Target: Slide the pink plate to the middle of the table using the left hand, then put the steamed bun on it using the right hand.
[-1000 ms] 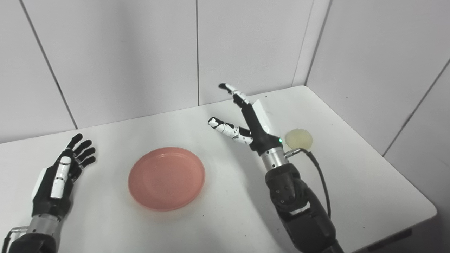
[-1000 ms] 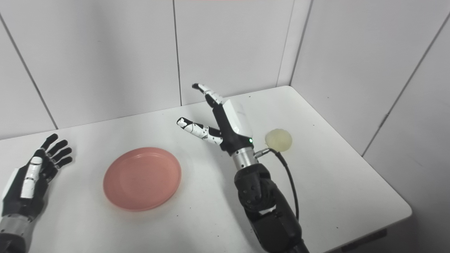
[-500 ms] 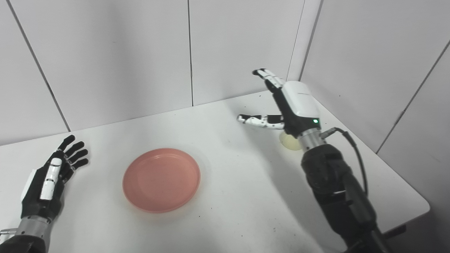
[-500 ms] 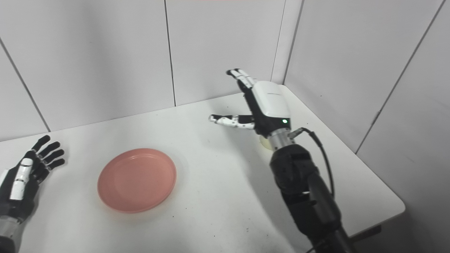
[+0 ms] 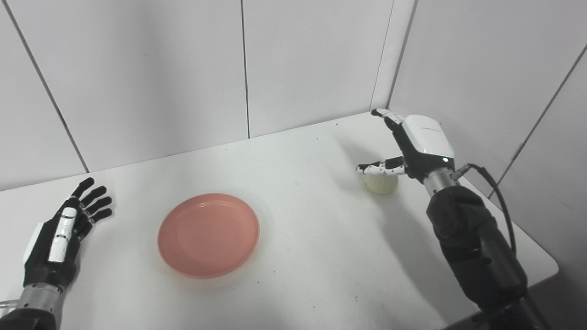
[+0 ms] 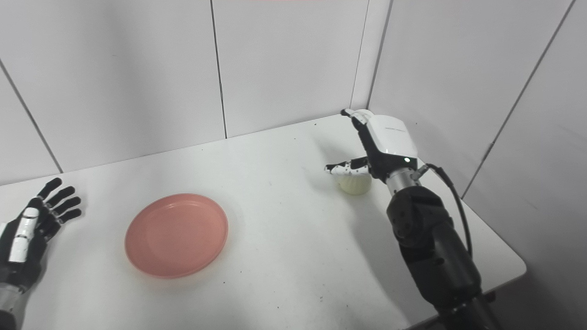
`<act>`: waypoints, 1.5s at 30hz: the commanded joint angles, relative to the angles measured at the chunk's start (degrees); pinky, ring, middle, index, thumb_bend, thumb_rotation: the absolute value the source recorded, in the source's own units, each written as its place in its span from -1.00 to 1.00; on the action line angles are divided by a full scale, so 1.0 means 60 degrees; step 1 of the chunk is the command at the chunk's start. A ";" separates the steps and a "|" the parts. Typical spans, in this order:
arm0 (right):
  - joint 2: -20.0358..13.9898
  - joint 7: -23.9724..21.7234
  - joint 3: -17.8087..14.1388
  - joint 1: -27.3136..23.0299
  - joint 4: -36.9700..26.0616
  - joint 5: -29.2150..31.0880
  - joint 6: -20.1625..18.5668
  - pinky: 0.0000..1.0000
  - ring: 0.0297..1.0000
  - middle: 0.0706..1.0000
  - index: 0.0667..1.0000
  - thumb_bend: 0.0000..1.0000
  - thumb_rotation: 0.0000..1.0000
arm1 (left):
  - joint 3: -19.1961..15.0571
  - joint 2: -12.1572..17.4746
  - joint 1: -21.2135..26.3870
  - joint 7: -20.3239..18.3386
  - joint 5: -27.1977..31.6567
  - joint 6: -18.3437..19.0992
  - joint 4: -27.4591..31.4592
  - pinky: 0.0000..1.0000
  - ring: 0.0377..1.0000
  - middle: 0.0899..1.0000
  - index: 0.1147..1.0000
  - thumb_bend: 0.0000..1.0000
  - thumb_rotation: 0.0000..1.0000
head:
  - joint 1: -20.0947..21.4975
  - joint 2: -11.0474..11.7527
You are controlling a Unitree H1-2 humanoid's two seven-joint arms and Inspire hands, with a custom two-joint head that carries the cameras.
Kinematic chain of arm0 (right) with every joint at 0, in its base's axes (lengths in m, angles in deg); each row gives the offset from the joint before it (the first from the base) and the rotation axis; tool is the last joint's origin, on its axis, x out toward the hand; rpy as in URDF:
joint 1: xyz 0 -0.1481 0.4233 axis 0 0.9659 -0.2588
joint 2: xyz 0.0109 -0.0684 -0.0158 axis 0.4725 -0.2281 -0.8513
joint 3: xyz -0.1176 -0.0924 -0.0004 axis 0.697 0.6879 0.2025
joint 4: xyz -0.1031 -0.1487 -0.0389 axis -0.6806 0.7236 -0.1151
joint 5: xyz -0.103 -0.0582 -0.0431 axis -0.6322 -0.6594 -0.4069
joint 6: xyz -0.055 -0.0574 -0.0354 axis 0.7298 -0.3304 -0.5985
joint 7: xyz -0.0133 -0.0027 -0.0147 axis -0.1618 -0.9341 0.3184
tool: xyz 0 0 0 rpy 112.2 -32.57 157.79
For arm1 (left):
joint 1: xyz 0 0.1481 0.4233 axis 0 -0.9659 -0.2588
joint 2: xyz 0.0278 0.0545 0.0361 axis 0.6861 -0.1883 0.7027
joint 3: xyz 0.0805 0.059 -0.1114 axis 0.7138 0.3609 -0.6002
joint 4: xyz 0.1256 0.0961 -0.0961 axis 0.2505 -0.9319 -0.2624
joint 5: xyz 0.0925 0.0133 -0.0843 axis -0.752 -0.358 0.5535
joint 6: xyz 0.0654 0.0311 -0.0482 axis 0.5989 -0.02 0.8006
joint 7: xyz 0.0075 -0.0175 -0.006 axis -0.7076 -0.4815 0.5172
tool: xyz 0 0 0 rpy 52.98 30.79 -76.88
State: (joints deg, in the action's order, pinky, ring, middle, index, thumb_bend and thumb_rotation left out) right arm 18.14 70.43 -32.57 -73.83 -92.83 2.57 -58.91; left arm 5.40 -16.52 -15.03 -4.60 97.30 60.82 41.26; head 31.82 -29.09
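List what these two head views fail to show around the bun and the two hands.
- Steamed bun: its top and far side are covered by the right hand in both views, so contact cannot be told.
- Right hand's fingers: mostly hidden behind its own white back.
- Left hand: wrist and arm cut off by the bottom-left edge of the right eye view.
- Pink plate: fully visible.

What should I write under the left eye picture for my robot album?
Robot's open right hand reaches over the pale round steamed bun while the round pink plate waits beside the open left hand.
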 commanded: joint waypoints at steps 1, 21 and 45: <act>-0.0611 -0.0058 -0.0204 -0.0417 -0.0051 -0.0090 -0.0293 0.29 0.59 0.71 0.66 0.79 -0.30 | 0.0045 -0.0036 -0.1896 -0.0192 0.0031 -0.0073 -0.1221 0.57 0.62 0.67 0.68 0.14 0.79 | -0.0010 -0.0002; -0.1008 0.0146 0.0055 -0.0597 0.2098 0.0340 0.0094 0.40 0.64 0.71 0.68 0.93 -0.11 | 0.0066 0.0052 -0.2043 -0.0260 0.0053 0.0192 -0.0847 0.58 0.62 0.66 0.67 0.12 0.81 | 0.0077 -0.0201; -0.0844 0.0301 0.1060 -0.1503 0.3811 0.0479 -0.0014 0.46 0.67 0.73 0.69 0.94 -0.01 | 0.0073 0.0078 -0.2238 -0.0321 0.0047 0.0444 -0.0325 0.57 0.62 0.66 0.67 0.12 0.82 | 0.0034 -0.0419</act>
State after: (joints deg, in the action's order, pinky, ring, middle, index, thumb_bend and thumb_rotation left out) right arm 15.65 69.78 -26.01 -79.18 -69.43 5.33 -59.50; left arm 5.51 -15.95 -16.56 -5.91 97.31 61.58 44.32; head 32.08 -31.55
